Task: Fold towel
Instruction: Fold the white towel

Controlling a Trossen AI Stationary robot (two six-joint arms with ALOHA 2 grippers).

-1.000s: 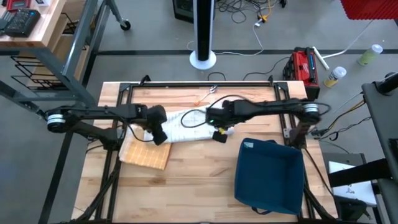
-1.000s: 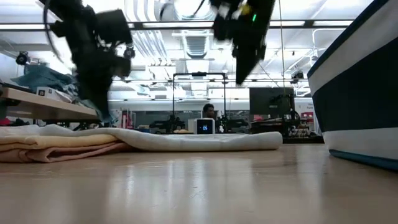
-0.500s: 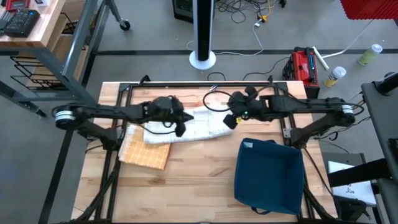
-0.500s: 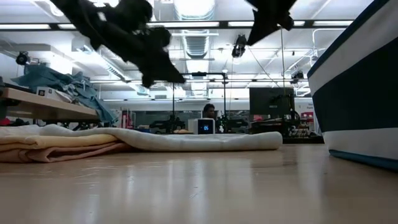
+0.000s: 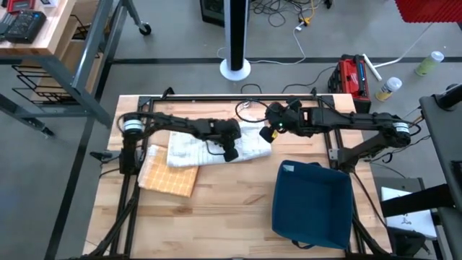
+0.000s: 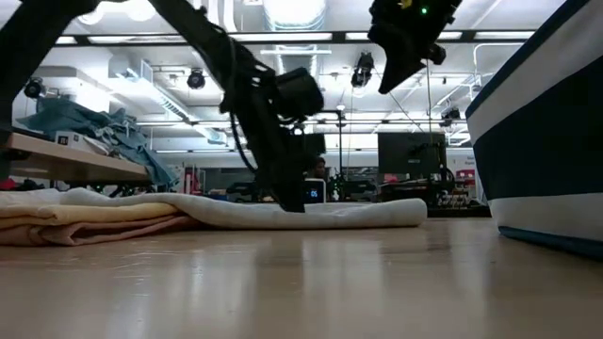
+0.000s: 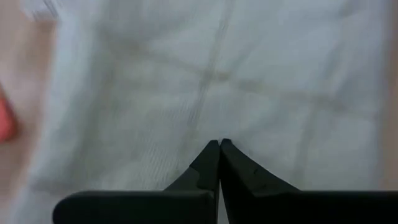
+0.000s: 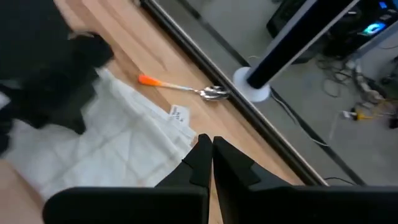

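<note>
The left gripper (image 5: 229, 153) stood with its jaws pressed together and nothing between them, its tips down on or just above the white towel (image 5: 209, 148). In the left wrist view the closed fingertips (image 7: 219, 152) pointed straight onto the cloth, whose faint grid lines ran away from them. In the low view the same gripper (image 6: 294, 202) reached the top of the flat towel (image 6: 311, 212); whether it pressed the fabric or merely hovered could not be told.

From that gripper the towel spread mostly toward the left arm's own side, its long axis running across the table (image 5: 216, 217) from left to right. Its left end lay against, perhaps slightly over, a folded tan cloth (image 5: 167, 177).

The right gripper (image 5: 273, 134), likewise clenched and empty, hung above the table just off the towel's right end. Its wrist view showed the towel's tagged corner (image 8: 177, 115) ahead of the tips, with an orange-handled spoon (image 8: 180, 87) lying beyond on the bare wood. A blue bin (image 5: 310, 204) sat well apart, on the near right.

Judgement: the left arm was the nearer to the towel's body, the right to its free end; a fold along the long axis would call for both sets of jaws to part first.
</note>
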